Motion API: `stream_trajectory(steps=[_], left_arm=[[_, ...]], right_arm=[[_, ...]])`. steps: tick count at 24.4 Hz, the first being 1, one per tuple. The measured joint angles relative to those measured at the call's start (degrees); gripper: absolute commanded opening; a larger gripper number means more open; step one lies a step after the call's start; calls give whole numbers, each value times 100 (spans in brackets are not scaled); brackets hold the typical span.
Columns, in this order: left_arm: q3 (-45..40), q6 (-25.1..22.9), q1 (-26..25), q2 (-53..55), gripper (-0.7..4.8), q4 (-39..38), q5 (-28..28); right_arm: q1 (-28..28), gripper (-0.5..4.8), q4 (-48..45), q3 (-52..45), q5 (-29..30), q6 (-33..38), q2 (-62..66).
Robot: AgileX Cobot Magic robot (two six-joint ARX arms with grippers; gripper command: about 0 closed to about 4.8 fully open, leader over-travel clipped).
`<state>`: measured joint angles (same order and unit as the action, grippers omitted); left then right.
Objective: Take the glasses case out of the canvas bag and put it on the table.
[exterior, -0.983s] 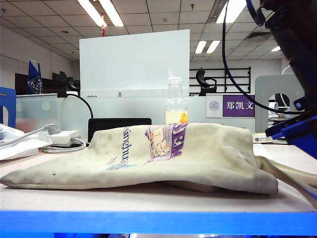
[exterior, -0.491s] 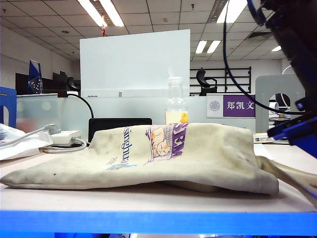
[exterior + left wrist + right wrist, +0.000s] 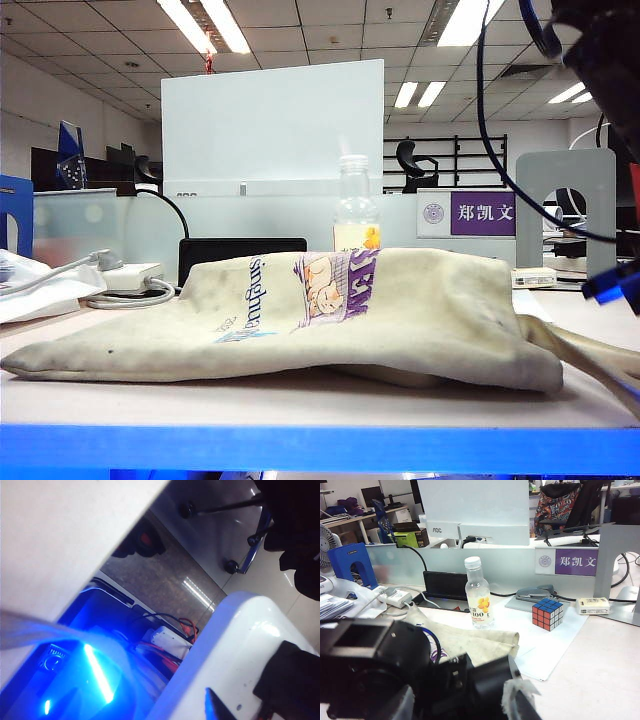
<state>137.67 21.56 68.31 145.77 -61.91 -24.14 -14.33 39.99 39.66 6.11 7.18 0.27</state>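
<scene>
Beige canvas tote bag lies untouched, glasses case unseen; the blue arm part at three o'clock has drawn outward; left gripper hangs off the pale table, right gripper sits near the bag, and both are partly open.

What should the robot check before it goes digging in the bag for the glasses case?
1. Glasses case in sight: cannot tell, no view shows it.
2. Canvas bag lying flat on the table: ok.
3. Bag mouth open: cannot tell.
4. Right gripper over the bag: ok; jaws partly open.
5. Left gripper near the bag: not ok, its view shows floor beside the table, only the bag's strap.
6. Bottle upright behind the bag: ok.
</scene>
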Motion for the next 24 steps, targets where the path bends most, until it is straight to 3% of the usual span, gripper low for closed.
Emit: stream_trajectory(steps=[9, 10, 14, 15, 17, 24], left_arm=[[-13, 9, 20, 133, 309, -24, -20], [-13, 9, 17, 153, 282, -17, -24], [-22, 4, 11, 173, 41, 94, -31], [-20, 7, 11, 173, 17, 184, -44], [-20, 13, 4, 173, -5, 313, -98], [-20, 9, -125, 173, -6, 664, -695]], right_arm=[[0, 252, 15, 0, -4, -2, 0], [0, 252, 26, 2, -2, -2, 0], [0, 252, 118, 0, -4, -2, 0], [0, 252, 116, 0, -4, -2, 0], [0, 252, 116, 0, -4, -13, 0], [0, 252, 116, 0, -9, -131, 0]])
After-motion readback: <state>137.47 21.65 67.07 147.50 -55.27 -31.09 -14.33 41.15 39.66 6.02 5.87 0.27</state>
